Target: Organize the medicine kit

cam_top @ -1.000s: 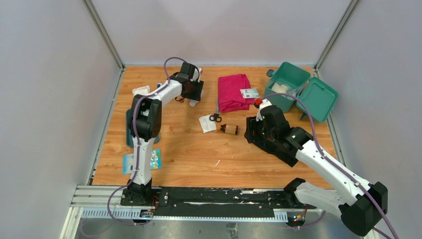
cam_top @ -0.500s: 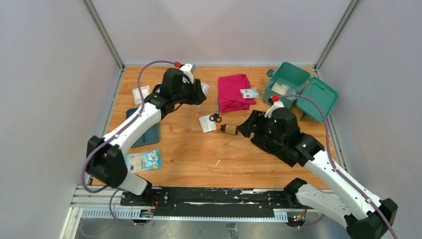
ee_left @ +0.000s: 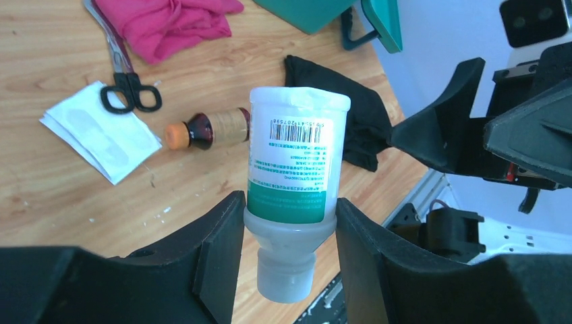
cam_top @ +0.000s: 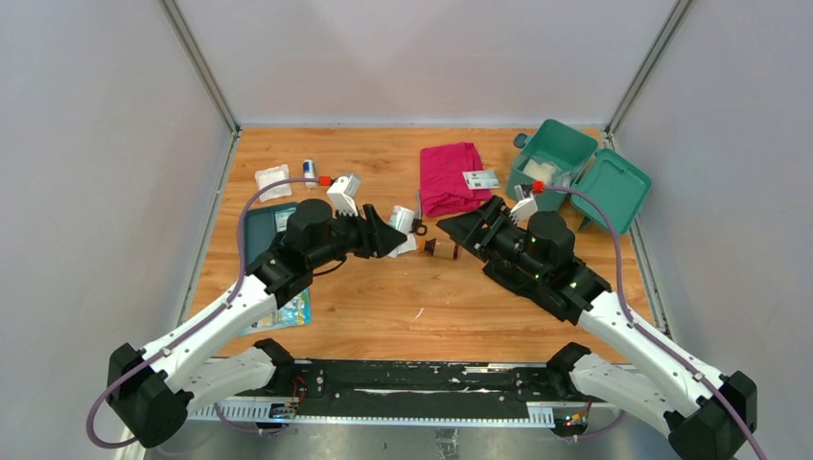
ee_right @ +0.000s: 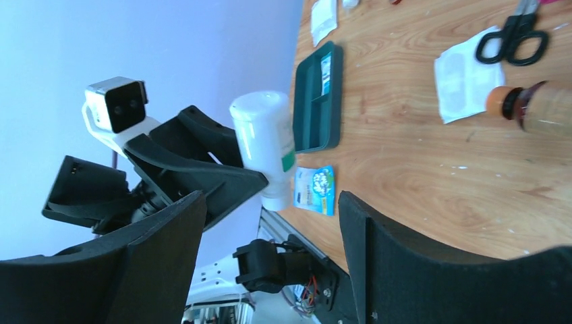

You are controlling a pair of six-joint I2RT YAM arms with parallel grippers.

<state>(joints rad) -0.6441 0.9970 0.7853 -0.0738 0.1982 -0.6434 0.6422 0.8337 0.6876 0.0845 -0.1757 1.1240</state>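
Two robot arms meet over the middle of a wooden desk [cam_top: 364, 287]. The left pincer [cam_top: 391, 234] is clenched on a white bottle [ee_left: 297, 155] with a green band on its label, gripping it near the capped end. The bottle's long axis runs across the fingers, so its flat base points upward. The right pincer [cam_top: 468, 226] faces it with its jaws spread wide and holding nothing. From the right wrist camera the bottle shows in line with the gap between those jaws, near but not touching. The medicine kit [cam_top: 568, 136], a teal-green box, sits at the far right of the desk with its lid [cam_top: 614, 192] thrown open to the right and pale packets inside. It lies well to the right of and beyond the held bottle, behind the right pincer, so the right arm is much the nearer to it. The coming move looks like a handover of the bottle to the right arm. On the desk between the arms lie a small brown bottle [ee_left: 209, 128], scissors [ee_left: 128, 88] and a white sachet [ee_left: 101, 135], with a pink cloth [cam_top: 451, 177] beyond them.
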